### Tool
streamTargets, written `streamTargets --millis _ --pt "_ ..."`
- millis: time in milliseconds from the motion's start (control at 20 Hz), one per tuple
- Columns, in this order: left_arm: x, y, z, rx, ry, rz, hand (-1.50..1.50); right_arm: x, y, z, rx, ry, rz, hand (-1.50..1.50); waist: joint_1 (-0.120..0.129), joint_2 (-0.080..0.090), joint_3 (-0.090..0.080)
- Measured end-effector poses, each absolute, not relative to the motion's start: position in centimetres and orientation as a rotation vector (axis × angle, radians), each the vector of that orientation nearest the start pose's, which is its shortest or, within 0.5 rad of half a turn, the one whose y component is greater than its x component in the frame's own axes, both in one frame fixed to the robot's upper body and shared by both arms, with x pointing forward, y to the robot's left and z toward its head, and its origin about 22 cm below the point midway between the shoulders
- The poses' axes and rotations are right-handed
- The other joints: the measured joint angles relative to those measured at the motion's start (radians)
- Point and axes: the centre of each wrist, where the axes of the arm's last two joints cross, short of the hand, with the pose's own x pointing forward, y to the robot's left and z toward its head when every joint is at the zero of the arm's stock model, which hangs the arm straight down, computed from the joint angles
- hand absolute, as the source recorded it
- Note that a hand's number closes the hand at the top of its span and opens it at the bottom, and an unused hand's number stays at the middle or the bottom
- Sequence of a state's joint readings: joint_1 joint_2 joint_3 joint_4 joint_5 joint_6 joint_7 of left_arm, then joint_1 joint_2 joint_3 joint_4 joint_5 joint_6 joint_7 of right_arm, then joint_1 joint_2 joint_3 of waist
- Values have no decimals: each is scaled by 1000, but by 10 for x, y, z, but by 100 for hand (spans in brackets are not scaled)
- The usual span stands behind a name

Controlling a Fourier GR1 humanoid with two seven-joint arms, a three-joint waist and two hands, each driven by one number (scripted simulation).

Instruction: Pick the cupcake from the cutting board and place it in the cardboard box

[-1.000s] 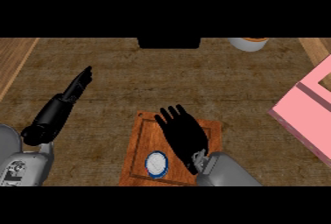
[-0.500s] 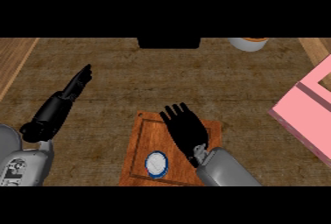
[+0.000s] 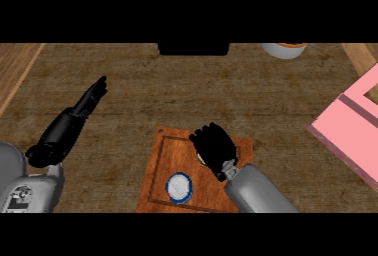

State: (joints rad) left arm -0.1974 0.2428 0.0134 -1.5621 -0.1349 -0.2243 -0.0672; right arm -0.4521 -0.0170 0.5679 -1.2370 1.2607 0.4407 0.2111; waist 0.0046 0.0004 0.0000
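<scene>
**Fingers (image 3: pixel 210 134) curled above the cutting board (image 3: pixel 166 150), cupcake (image 3: pixel 179 186) in their grasp**

The fingers of the right hand (image 3: pixel 216 151) are curled, closing on the cupcake. They point away from the robot over the board's far right part. The cupcake, white on top, stands on the board under the fingers. It is within the hand's grasp. The pink box (image 3: pixel 354 131), which I take to be the task's cardboard box, lies well to the right of the fingers. The left hand (image 3: pixel 81 107) rests far to their left, fingers straight and empty.

The step in hand looks like the grasp. To do it well, the hand should lower where it is until the cupcake sits between thumb and fingers. It should then close low on the wrapper rather than on the top. A straight lift before swinging right would keep the cupcake off the board's raised edge and the box's wall.

No brand, label or writing can be read anywhere. That includes the cup (image 3: pixel 284 49) and the dark block (image 3: pixel 193 48) beyond the fingertips.
</scene>
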Motion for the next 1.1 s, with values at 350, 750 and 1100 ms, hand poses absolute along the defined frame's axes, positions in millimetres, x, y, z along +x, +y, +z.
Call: streamTargets --millis 350,750,1100 --pt "286 268 61 96 -1748 -528 0 288 -66 1 -710 -1308 1914 150 0 -2 -1" --pt "294 268 66 103 -1745 -531 0 295 -83 7 -738 -1469 1825 150 -6 -1 0" --pt "285 272 57 99 -1738 -521 0 285 -146 19 -739 -1522 1510 150 -16 -3 0"
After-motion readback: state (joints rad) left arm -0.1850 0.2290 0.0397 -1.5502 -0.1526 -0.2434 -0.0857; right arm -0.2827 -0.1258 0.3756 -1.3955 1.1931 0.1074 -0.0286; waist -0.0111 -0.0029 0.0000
